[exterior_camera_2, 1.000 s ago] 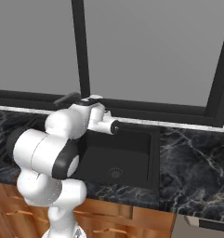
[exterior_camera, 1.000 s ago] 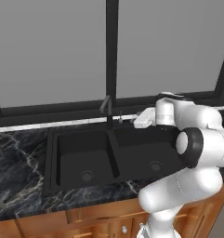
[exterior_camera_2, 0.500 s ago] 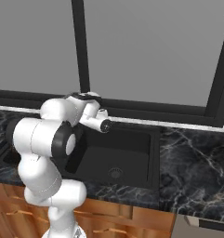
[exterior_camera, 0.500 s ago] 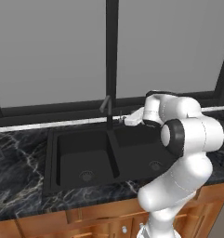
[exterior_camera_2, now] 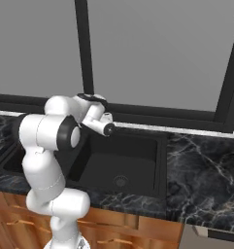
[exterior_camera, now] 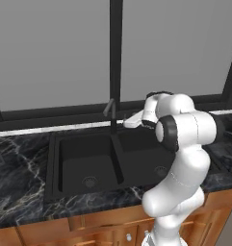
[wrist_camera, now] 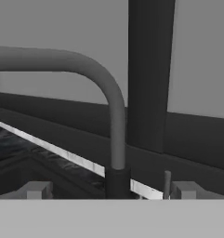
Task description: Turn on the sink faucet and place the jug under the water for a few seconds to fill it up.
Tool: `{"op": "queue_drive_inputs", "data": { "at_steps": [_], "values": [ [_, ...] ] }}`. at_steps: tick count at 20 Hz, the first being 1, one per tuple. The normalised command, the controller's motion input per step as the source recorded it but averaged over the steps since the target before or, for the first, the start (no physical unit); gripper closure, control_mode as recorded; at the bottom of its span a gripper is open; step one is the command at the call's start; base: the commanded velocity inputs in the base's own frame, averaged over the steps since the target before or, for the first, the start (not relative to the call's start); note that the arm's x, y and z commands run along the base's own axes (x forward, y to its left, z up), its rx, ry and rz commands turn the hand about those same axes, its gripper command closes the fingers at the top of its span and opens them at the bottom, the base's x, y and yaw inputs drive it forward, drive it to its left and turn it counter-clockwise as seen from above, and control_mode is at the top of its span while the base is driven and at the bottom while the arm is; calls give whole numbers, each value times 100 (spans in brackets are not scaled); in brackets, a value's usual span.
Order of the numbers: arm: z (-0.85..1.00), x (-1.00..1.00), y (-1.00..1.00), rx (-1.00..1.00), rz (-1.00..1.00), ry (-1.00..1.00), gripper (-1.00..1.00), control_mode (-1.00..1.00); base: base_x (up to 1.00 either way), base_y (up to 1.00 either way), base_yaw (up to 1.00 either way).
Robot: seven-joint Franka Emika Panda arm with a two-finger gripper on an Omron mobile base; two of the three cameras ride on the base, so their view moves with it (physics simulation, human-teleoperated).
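Gripper (exterior_camera: 126, 124) apparently open, jaws either side of the sink faucet (exterior_camera: 111, 115) at the sink (exterior_camera: 88, 158) rear edge.

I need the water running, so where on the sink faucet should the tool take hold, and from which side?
Probably the thin lever standing beside the sink faucet post's base, rather than the curved spout. The tool already faces it from the sink side with the post between its fingertips, so shifting sideways looks simplest.

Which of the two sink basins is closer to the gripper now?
The right basin, beside the robot's arm. The gripper hangs over its back edge near the sink faucet; the left basin lies beyond the divider.
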Motion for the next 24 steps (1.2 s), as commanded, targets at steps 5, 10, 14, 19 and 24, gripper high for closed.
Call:
{"op": "queue_drive_inputs", "data": {
  "at_steps": [5,10,14,19,24],
  "values": [
    [-18,26,0,0,-1,-3,-100,-100,0,0,0],
    [-25,31,0,0,-1,-1,-100,-100,0,0,0],
    [-24,31,0,0,-1,-1,-100,-100,0,0,0],
    [-20,32,0,0,-2,-1,-100,-100,0,0,0],
    [-16,37,0,0,-4,0,-100,-100,0,0,0]
  ]
}}
